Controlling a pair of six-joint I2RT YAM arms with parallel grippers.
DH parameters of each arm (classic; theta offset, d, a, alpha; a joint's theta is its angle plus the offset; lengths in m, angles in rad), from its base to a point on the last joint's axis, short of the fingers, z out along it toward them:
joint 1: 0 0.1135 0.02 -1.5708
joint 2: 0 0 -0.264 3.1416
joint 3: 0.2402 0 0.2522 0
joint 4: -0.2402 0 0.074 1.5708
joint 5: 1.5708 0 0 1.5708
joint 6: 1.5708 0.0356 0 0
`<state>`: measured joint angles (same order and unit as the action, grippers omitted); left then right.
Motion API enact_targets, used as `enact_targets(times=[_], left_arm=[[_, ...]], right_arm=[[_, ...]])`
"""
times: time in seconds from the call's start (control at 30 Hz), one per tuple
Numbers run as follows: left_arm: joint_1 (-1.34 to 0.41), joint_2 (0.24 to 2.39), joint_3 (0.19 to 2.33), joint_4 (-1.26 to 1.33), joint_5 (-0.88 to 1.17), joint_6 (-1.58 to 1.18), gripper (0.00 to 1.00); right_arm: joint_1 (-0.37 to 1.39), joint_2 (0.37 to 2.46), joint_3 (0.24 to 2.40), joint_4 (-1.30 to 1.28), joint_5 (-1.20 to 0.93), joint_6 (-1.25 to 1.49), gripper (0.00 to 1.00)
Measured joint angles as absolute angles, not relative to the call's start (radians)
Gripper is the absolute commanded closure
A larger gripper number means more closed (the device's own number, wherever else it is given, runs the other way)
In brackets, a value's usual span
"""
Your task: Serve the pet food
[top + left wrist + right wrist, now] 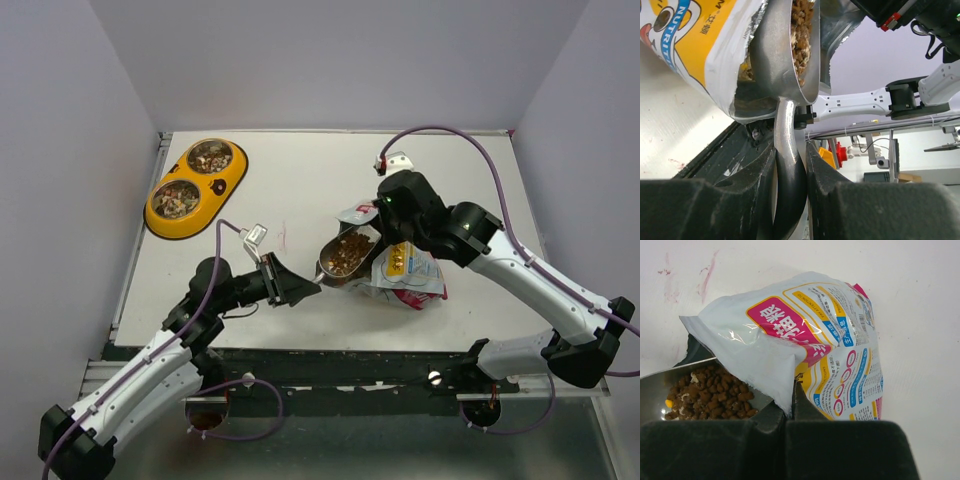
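A silver metal scoop (345, 256) full of brown pet food (349, 251) sits at the torn mouth of the pet food pouch (405, 268) in the middle of the table. My left gripper (312, 287) is shut on the scoop's handle (788, 150); the bowl of the scoop (790, 55) points away, heaped with kibble (801, 35), beside the pouch (700, 45). My right gripper (792, 387) is shut on the pouch's upper edge (770, 360), lifting it open. Kibble in the scoop (710, 392) shows just left of that pinch.
A yellow double bowl (196, 186) with two steel cups holding kibble stands at the far left of the table. The pouch's printed back (845, 355) faces the right arm. Grey walls close in on both sides.
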<state>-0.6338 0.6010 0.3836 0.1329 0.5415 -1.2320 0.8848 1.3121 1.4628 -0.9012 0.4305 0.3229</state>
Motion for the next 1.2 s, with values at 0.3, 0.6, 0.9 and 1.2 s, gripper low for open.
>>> enact_targets(times=[0.3,0.6,0.9,1.2], left_arm=[[-0.580,0.536,0.395,0.031,0.579,-1.225,1.00],[-0.554,0.441,0.478,-0.159,0.611,-1.188,1.00],[-0.521,0.372,0.657,-0.295,0.614,-1.118,1.00],[-0.481,0.554,0.898,-0.401,0.509,-1.126,1.00]], right_arm=[[0.884,1.304,1.460,-0.902,0.433,0.322,0.99],[0.884,1.291,1.453,-0.900,0.435,0.321,0.99],[0.885,1.282,1.448,-0.904,0.434,0.321,0.99],[0.884,1.281,1.448,-0.905,0.434,0.321,0.99]])
